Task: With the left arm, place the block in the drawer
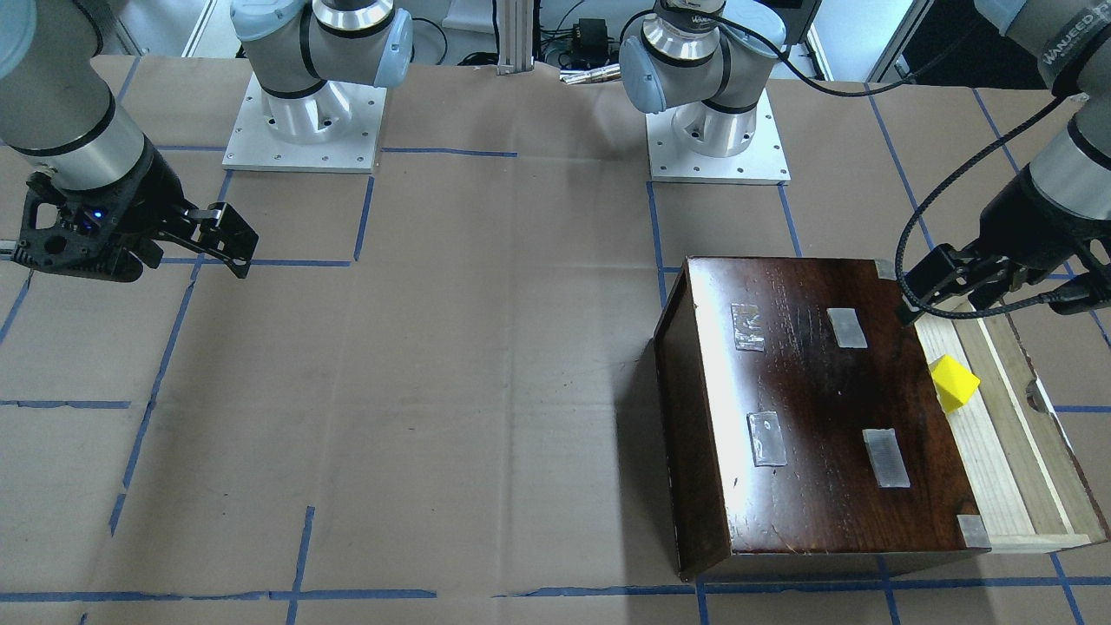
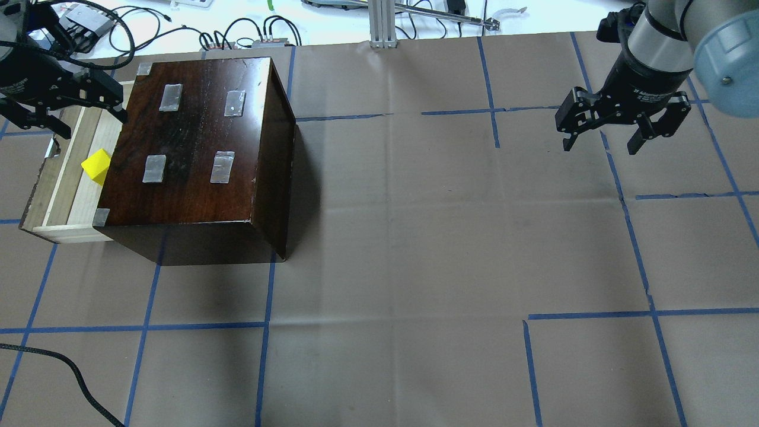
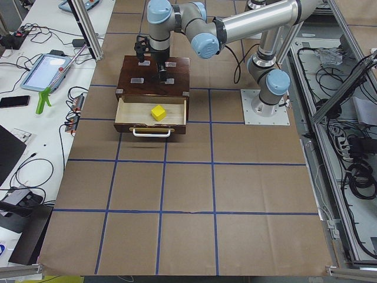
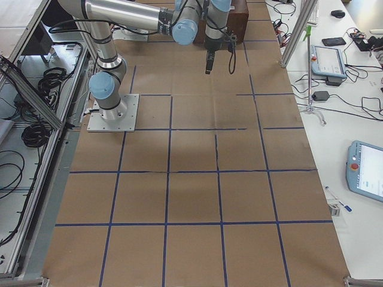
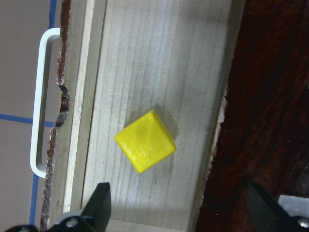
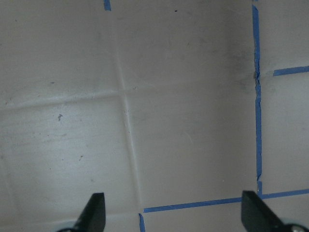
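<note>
Front view: block (image 1: 953, 384) lies loose on drawer (image 1: 981, 451) floor, just beside box (image 1: 825, 399); left gripper (image 1: 955, 291) over the drawer near it, spread wide, empty. Overhead: right gripper (image 2: 600, 145) also spread, empty, well apart. Left wrist: block sits corner-on to drawer walls, cube so no long axis; likely light, rigid, smooth, grip 2 opposite flat faces
</note>
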Controlling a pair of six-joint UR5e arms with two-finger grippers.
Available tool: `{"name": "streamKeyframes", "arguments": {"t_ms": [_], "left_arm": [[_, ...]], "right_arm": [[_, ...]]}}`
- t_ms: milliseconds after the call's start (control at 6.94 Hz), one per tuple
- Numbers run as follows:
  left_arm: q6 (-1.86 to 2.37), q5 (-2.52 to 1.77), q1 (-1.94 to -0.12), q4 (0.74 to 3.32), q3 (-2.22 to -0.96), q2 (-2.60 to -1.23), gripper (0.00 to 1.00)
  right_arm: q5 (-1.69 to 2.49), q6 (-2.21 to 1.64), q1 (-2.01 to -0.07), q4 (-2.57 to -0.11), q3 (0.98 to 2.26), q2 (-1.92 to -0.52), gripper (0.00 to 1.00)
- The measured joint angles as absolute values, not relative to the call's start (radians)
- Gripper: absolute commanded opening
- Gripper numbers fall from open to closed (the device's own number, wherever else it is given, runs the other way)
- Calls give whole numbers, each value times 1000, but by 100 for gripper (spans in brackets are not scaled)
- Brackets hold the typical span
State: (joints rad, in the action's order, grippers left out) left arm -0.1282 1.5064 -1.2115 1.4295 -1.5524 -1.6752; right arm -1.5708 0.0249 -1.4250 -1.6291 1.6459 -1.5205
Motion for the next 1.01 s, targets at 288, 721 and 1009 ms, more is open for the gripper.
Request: {"name": "streamKeyframes", "arguments": {"t_ms": [288,721,1009], "left_arm": [[-12,1507,-1327,1464,-1562,-1640,99],[25,1508,-1368,1477,-1572,-1618,99],[47,1507,-1388,1489,-1579,-1601,99]], "right_arm": [[-1571,26,-1425,-1629,1646,-1522,100],[-1571,25,-1425,-1629,1646,-1521,100],[-1571,26,-1425,-1629,1646,-1521,100]]}}
